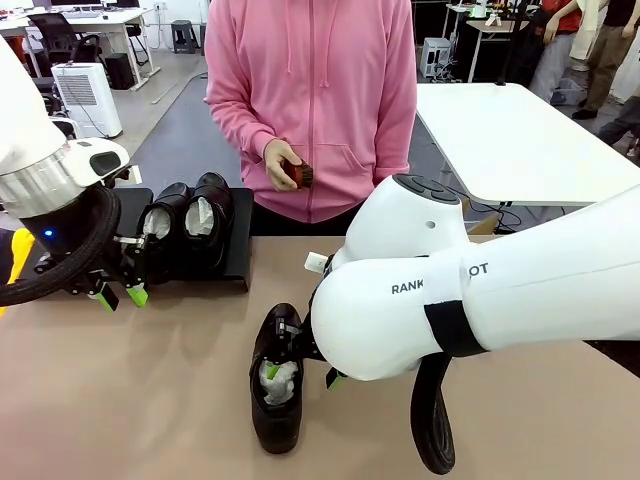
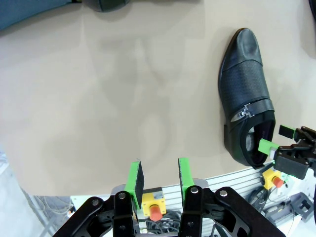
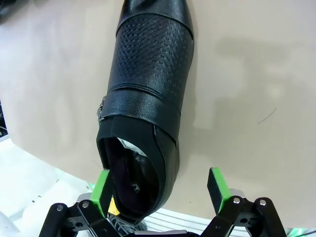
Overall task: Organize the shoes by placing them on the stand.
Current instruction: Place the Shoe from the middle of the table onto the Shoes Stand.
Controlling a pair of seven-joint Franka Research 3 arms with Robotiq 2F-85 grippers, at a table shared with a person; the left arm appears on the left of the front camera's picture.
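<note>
Quick status from my remote seat. The right gripper is down at the loose shoe lying on the tan table, toe pointing away from the robot's side. In the right wrist view its jaws are spread wide around the heel end of the shoe. One green pad sits right beside the heel and the other stands well clear of the leather, so it has no hold on anything. There's white paper stuffing in the shoe opening.

The left gripper hangs over the table just in front of the stand. In its own wrist view the left gripper has its pads only partly apart, with nothing between them but bare tabletop. That view also shows the shoe off to one side with the right arm's fingers at its heel.

The stand is at the far left of the table, with two shoes already on it, side by side and touching. Across the table, a person in a pink hoodie holds a small brown brush in one hand.
</note>
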